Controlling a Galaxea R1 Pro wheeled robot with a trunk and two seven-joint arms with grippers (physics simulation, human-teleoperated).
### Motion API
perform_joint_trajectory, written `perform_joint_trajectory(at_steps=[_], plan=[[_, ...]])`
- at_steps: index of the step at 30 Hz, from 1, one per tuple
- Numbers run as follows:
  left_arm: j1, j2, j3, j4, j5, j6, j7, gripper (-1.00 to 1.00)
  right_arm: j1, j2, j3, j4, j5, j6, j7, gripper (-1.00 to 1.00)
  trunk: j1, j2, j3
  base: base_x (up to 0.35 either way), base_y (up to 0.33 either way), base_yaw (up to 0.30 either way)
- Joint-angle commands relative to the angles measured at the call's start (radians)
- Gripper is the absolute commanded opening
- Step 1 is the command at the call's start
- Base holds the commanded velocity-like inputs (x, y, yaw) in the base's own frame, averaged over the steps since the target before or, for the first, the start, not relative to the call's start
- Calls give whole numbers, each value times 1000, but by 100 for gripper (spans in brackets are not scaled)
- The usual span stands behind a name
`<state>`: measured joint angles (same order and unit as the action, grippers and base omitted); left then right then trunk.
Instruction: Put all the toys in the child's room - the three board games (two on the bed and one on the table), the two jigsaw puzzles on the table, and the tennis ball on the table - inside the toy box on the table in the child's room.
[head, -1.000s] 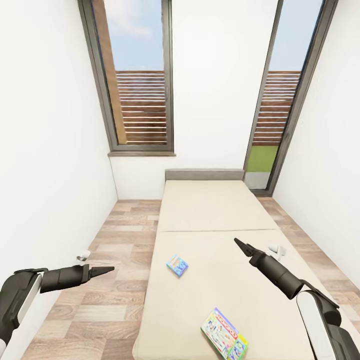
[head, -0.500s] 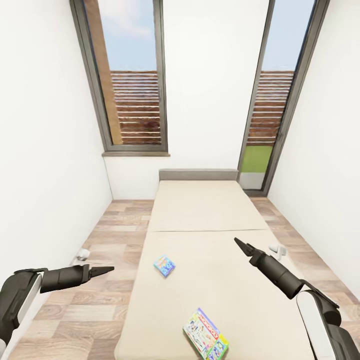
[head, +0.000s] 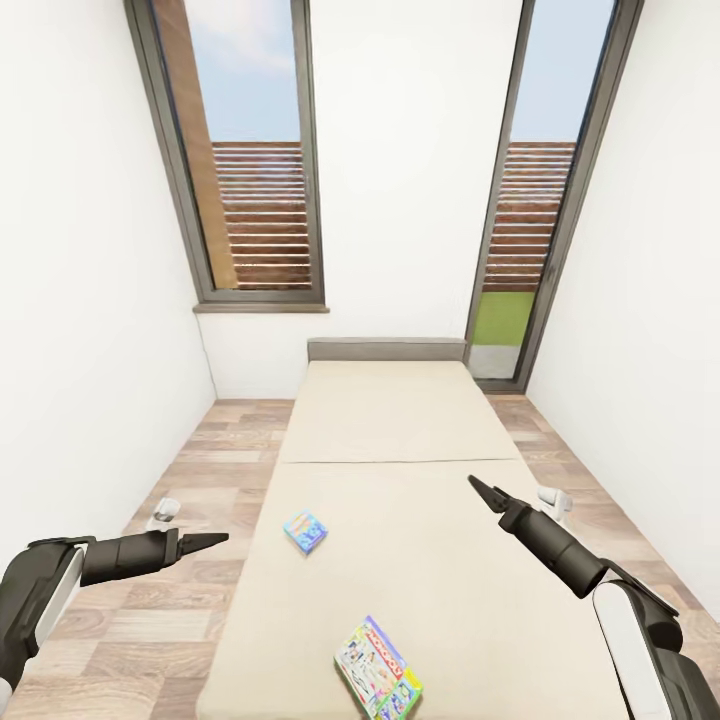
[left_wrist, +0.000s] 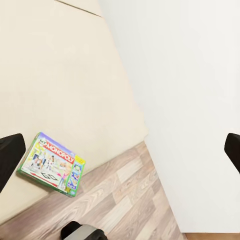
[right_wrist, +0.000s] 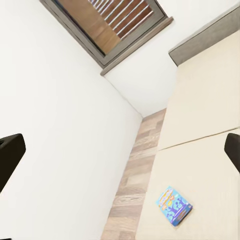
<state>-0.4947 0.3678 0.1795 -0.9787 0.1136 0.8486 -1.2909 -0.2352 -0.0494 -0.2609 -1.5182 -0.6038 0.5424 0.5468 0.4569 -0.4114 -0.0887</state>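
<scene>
A small blue square board game is seen lying flat on the beige cover of the bed, roughly between the two hands and a little nearer the left one. Its lid is printed in bright blue with yellow and orange figures, shown more closely in the right wrist view. A longer white-green board game lies flat near the foot end of the bed, below and between the hands; the word MONOPOLY is read on a red band across its lid in the left wrist view, where it sits close to the bed's edge above the wood-plank floor.

The left hand is held over the floor beside the bed, well apart from both boxes, with nothing gripped. The right hand is held above the bed cover, also empty and touching nothing. In each wrist view the dark fingertips are seen at opposite edges of the frame, so both hands are spread wide.

The white-green box's near corner is almost cut off by the head view's lower edge. A small white part of the robot itself is seen beside the left arm.
</scene>
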Motion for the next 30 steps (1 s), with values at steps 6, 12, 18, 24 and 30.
perform_joint_trajectory(at_steps=[6,12,18,24,30], plan=[[-1,0,0,0,3,9,-2,100,-1,0,-1,0,-7,8,1,100,1,-2,-2,0,-28,0],[-1,0,0,0,3,9,-2,100,-1,0,-3,0,-7,8,1,100,1,-2,-2,0,-3,0],[-1,0,-1,0,3,9,-2,100,-1,0,-2,0,-7,8,1,100,1,-2,-2,0,-86,0],[-1,0,-2,0,3,9,-1,100,-1,0,-1,0,-7,8,1,100,1,-2,-2,0,-244,0],[-1,0,-2,0,3,9,-1,100,-1,0,-1,0,-7,8,1,100,1,-2,-2,0,-281,0]])
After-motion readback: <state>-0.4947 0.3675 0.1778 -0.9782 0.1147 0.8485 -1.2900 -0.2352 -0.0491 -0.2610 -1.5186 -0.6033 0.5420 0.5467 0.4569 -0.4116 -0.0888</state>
